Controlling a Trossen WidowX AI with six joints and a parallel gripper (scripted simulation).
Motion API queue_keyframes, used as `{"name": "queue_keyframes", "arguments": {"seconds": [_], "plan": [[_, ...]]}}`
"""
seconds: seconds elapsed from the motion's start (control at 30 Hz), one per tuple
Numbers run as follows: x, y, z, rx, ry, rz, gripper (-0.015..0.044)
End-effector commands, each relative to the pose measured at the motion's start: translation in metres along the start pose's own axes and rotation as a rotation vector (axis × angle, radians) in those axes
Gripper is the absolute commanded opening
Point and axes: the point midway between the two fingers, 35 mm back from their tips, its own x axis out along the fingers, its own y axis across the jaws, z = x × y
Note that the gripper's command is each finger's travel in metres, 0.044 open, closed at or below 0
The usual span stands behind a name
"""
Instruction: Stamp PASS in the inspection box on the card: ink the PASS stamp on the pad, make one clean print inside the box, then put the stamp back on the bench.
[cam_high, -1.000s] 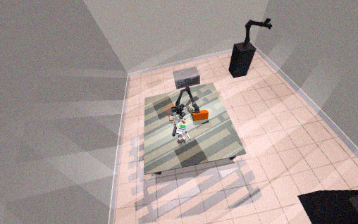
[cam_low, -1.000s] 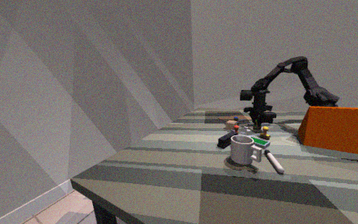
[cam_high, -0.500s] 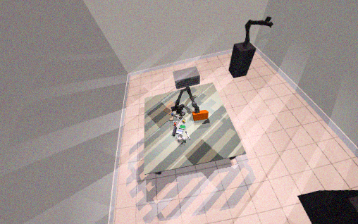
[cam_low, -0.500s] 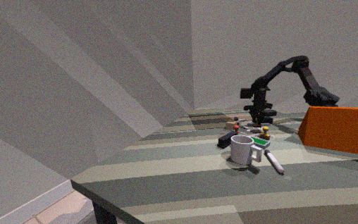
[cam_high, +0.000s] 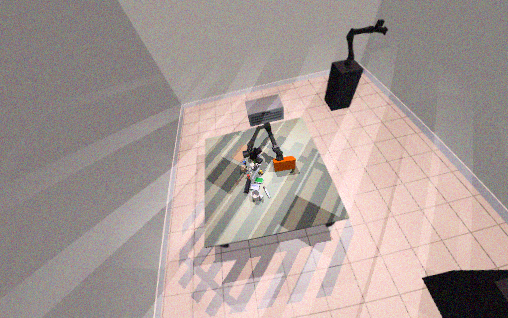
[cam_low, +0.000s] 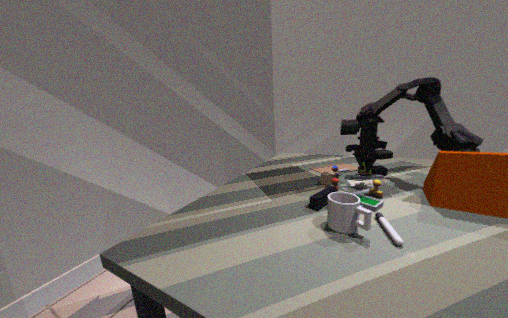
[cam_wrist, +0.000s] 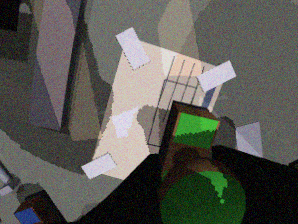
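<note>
Pinching green-topped stamp (cam_wrist: 196, 131) in my jaws (cam_low: 366, 167), over card (cam_wrist: 131, 95). Ink pad (cam_low: 371, 201) apart from card. If I tip or slide, print on card may smudge or miss box.

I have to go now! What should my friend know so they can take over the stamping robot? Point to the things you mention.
Gripper (cam_low: 366, 169): shut on the green-topped stamp (cam_wrist: 202, 202), over the taped-down card (cam_wrist: 131, 95).
Other things: the green ink pad (cam_low: 370, 201) lies behind the mug (cam_low: 343, 214); the pen (cam_low: 389, 230) is beside the mug.
Done: the stamp is picked up. I can't tell whether it's inked or has printed; it hides part of the card's lined area.
Left: check for a clean print in the box, make one if it's missing, then put the stamp back on the bench.
</note>
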Motion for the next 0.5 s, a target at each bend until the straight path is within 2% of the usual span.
{"name": "queue_keyframes", "arguments": {"seconds": [0.0, 0.47], "plan": [[-0.008, 0.001, -0.001, 0.005, 0.005, -0.002, 0.0], [-0.029, 0.0, 0.001, 0.005, 0.002, 0.0, 0.0]]}}
